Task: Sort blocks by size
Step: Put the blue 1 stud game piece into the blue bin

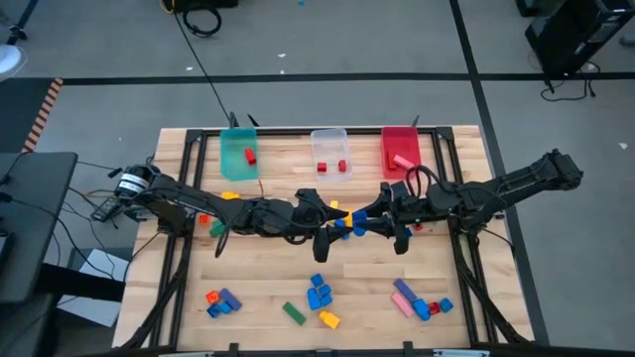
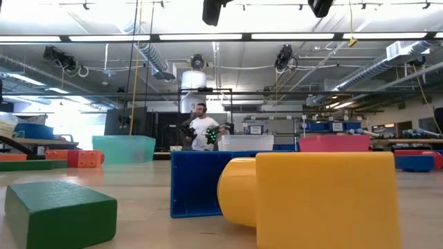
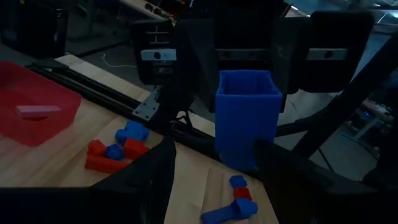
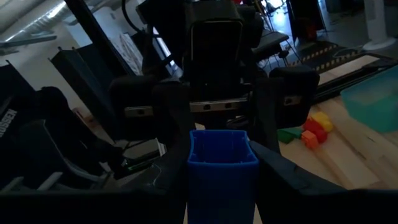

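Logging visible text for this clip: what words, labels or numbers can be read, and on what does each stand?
"...SSEN", cut off at the picture's edge: white letters on dark robot hardware, right wrist view.
Pale label strips on the dark arm facing the left wrist camera: too blurred to read.
Small signs in the room behind the table, low view: too small to read.
Nothing readable on blocks or bins.

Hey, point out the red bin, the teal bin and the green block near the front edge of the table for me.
red bin [image 1: 400,147], high view, on its floor above the pink piece.
teal bin [image 1: 234,162], high view, on its bare floor.
green block [image 1: 294,313], high view, on its top face.
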Motion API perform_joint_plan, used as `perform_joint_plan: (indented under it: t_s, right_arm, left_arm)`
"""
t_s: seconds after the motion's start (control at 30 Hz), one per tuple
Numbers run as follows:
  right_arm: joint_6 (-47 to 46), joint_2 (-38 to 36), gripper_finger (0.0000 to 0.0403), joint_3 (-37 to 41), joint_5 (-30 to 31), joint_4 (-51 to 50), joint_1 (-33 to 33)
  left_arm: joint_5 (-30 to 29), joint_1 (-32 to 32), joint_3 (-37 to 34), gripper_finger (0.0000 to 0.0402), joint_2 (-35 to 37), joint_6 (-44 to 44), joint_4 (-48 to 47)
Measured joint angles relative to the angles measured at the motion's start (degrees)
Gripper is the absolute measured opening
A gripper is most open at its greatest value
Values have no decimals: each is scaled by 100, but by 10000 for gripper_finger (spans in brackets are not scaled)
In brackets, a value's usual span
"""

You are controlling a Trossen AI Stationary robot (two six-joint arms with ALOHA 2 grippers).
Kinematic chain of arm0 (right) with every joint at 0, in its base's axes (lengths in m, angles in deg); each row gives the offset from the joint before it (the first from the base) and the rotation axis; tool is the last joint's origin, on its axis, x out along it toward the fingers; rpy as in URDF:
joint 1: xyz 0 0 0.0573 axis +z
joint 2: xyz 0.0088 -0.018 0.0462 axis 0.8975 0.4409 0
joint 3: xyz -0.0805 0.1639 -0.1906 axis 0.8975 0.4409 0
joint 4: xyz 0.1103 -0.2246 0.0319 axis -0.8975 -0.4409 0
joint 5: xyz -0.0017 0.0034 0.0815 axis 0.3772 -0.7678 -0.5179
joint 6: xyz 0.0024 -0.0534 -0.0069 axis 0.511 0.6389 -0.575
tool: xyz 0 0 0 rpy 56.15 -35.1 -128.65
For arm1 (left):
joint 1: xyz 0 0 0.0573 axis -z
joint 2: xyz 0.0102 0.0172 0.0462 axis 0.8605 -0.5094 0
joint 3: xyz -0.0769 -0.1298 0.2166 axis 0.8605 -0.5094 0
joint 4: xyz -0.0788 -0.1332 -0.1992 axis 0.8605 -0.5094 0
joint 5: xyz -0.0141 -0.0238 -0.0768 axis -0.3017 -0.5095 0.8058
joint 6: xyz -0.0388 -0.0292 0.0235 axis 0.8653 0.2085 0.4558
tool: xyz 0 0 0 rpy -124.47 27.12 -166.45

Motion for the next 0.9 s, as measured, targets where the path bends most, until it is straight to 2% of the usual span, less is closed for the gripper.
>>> perform_joint_plan:
  t_s: [0.43,0.9]
  right_arm:
    - [-219,-189,152,12,28,-452,0]
    - [-158,-187,152,15,163,-370,-143]
  left_arm:
    - [-36,-102,15,231,4,-119,173]
    - [351,-129,15,231,13,-4,175]
